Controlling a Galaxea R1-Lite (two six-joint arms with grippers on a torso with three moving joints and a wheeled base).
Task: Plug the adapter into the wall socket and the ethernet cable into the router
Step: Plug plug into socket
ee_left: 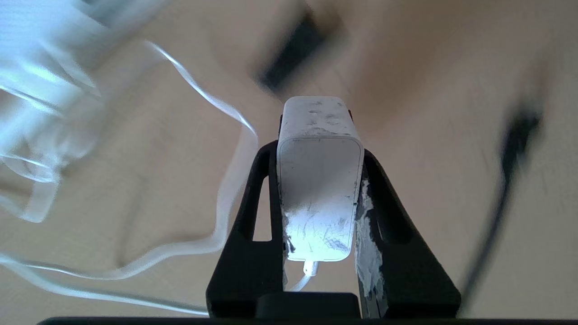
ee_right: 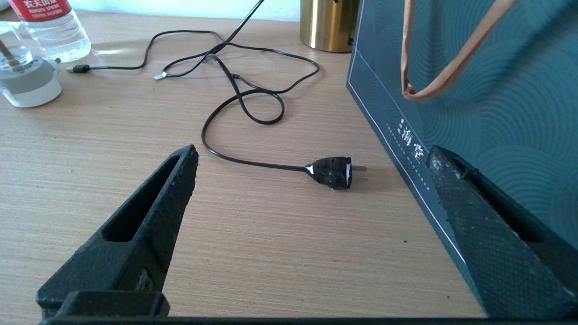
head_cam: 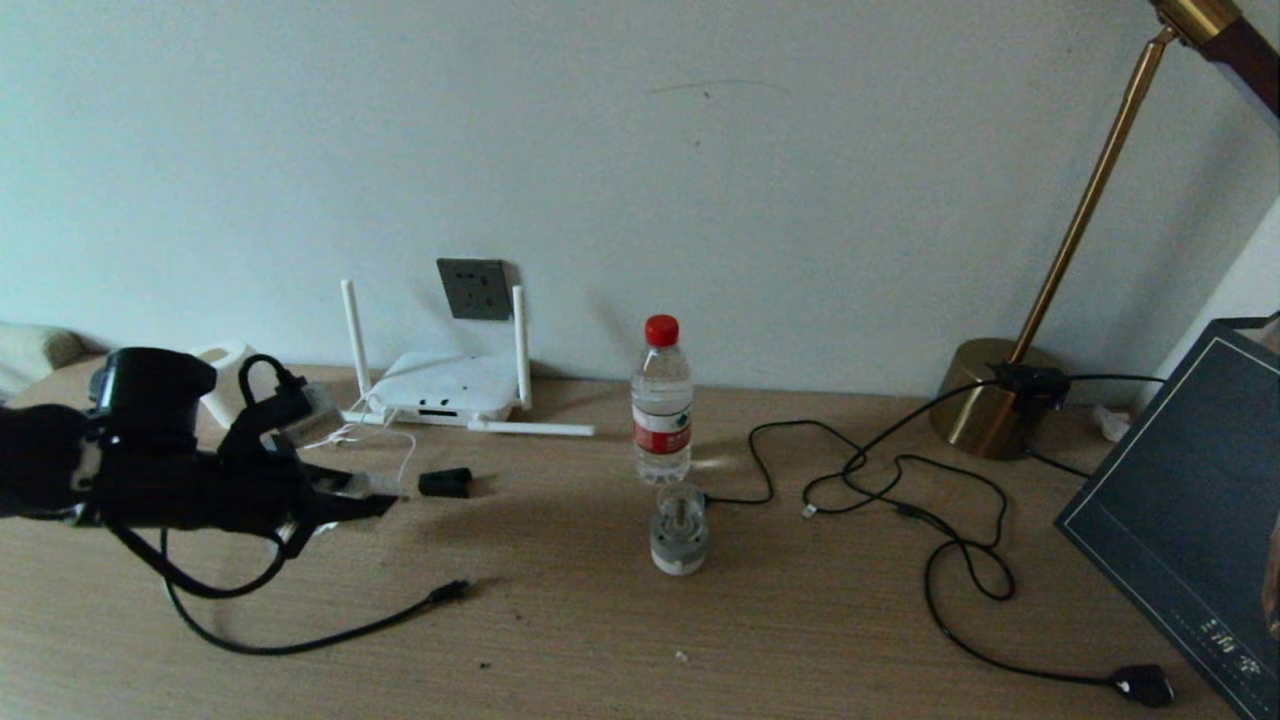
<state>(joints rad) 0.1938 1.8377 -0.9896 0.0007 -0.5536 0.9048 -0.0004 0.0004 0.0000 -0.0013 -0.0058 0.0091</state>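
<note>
Adapter (ee_left: 319, 180) (scuffed white block) pinched in left gripper (ee_left: 318, 135); black oblong block (head_cam: 445, 483) beside; right gripper (ee_right: 311, 180) spread.

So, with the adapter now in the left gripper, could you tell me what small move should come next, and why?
Probably carry it up and back toward the wall socket. The left gripper is shut on the adapter low over the table, and the socket sits on the wall behind the router.

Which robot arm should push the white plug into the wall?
The left. Its tool already grips the adapter, and it is on the same side as the socket. The right tool is open and empty, far off by the black plug.
</note>
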